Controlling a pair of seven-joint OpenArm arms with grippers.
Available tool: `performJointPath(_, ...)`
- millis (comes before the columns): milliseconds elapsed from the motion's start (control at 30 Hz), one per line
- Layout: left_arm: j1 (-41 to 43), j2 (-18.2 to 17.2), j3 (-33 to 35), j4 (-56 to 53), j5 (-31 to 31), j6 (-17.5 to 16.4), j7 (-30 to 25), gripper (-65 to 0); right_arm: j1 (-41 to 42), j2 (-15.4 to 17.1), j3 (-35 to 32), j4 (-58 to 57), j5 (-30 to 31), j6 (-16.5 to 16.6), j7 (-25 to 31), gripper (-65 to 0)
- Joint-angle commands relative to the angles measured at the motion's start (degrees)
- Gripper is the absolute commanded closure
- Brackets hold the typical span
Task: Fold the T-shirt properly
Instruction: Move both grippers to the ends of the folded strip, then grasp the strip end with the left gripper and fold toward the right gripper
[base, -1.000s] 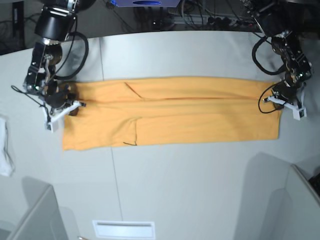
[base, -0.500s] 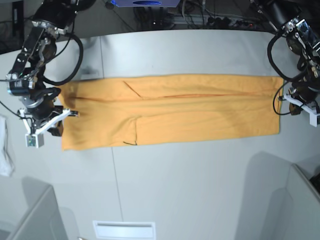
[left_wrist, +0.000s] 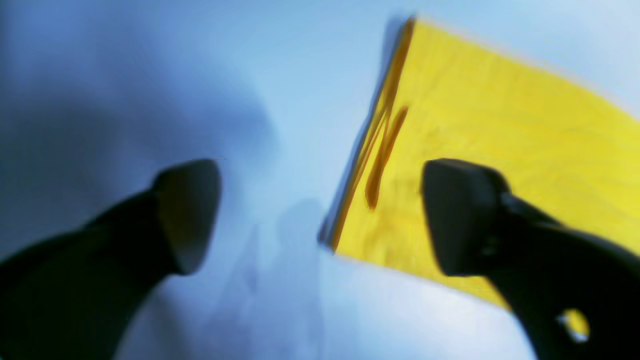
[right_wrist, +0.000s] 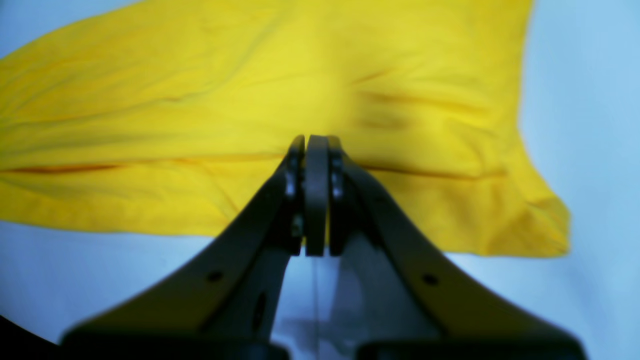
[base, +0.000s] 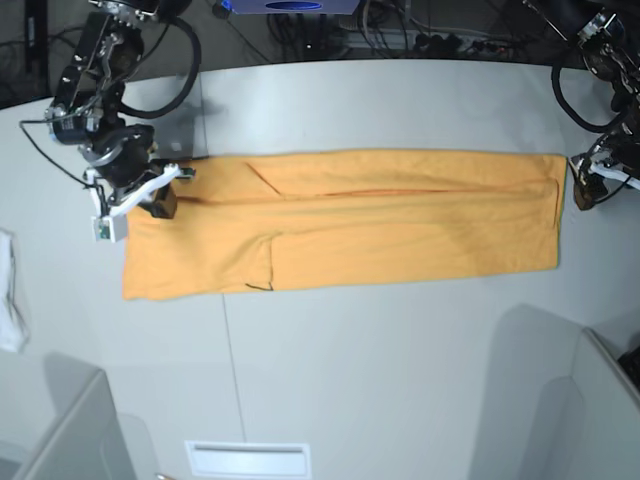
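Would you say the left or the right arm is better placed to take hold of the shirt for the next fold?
Probably the left. The left gripper is open, straddling the T-shirt corner's edge. The right gripper is shut and empty above its end, so it must open first.

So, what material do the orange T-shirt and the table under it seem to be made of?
The T-shirt looks like soft matte knit fabric, probably cotton: it creases and lies in limp folded layers. The table looks like a hard, smooth, light grey panel, perhaps laminate, with a thin seam; the exact material is unclear.
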Motion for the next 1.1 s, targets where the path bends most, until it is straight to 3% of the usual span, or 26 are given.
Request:
performJointPath(0,-0.99,-1.00,0.02,-1.27,-0.22,-1.39,-1.05,-65.0,0.39,0.39,0.35,0.94,-0.03,-0.08,1.25,0.0)
performJointPath(133,-4.42,-1.79,2.31,-8.83,0.22,-4.81,-1.49,-63.5,0.22,0.92,0.35,0.94,-0.03,-0.08,1.87,0.0)
performJointPath(433,-7.85,-3.72,4.15,-18.33,0.31,-4.99,-1.66,-61.4,-2.16,0.39,0.35,0.94,-0.03,-0.08,2.48,0.0)
performJointPath(600,-10.93,-4.69,12.42,-22.46,0.31,-4.55,-1.75,-61.4,-1.19,0.48,0.35,1.12,-0.03,-0.08,2.22,0.0)
performJointPath(767,-10.40,-4.60,13.65,-26.59,0.31,-4.81,-6.41,-60.7,-1.72,0.39,0.35,1.03,-0.03,-0.08,2.13,0.0)
performJointPath(967,-9.34,-4.60,19.27,-26.85,0.22,-4.64,-6.85,-47.7,-1.10,0.39,0.35,0.94,-0.03,-0.08,2.48,0.0)
performJointPath(1067,-9.70,-4.60,18.92,-27.29,0.22,-4.64,-6.85,-39.7,-0.93,0.39,0.35,0.94,-0.03,-0.08,2.48,0.0)
